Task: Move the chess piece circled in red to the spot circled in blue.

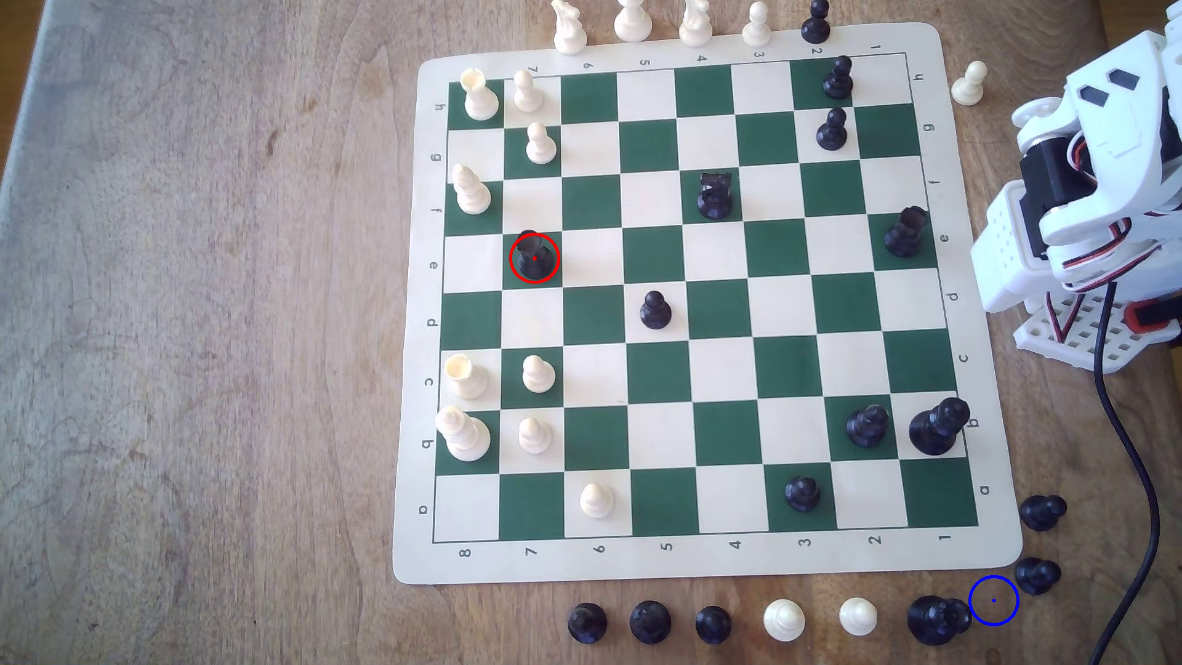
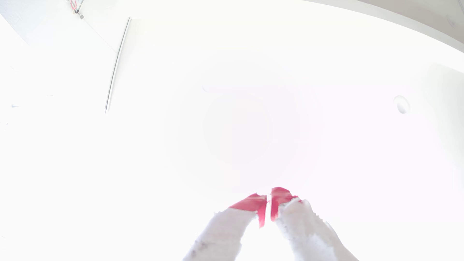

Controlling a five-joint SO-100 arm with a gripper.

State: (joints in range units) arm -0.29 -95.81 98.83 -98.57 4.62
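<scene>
The chess piece circled in red (image 1: 534, 257) is a glossy black piece with a chunky top, standing upright on a green square near the exterior view's left side of the board (image 1: 687, 563). The spot circled in blue (image 1: 993, 600) is bare wood off the board's near right corner, between a large black piece (image 1: 935, 619) and a small black piece (image 1: 1036, 574). My white arm (image 1: 1100, 192) is folded up at the exterior view's right edge, far from both. In the washed-out wrist view my gripper (image 2: 268, 198) points at a bright ceiling, its red-tipped fingers (image 2: 251, 202) shut with nothing between them.
Black and white pieces stand scattered over the board. A row of captured pieces (image 1: 713, 623) lines the near edge, and white ones (image 1: 633, 22) line the far edge. A black cable (image 1: 1132, 460) runs down the right side. Bare wood table (image 1: 192, 352) spreads to the left.
</scene>
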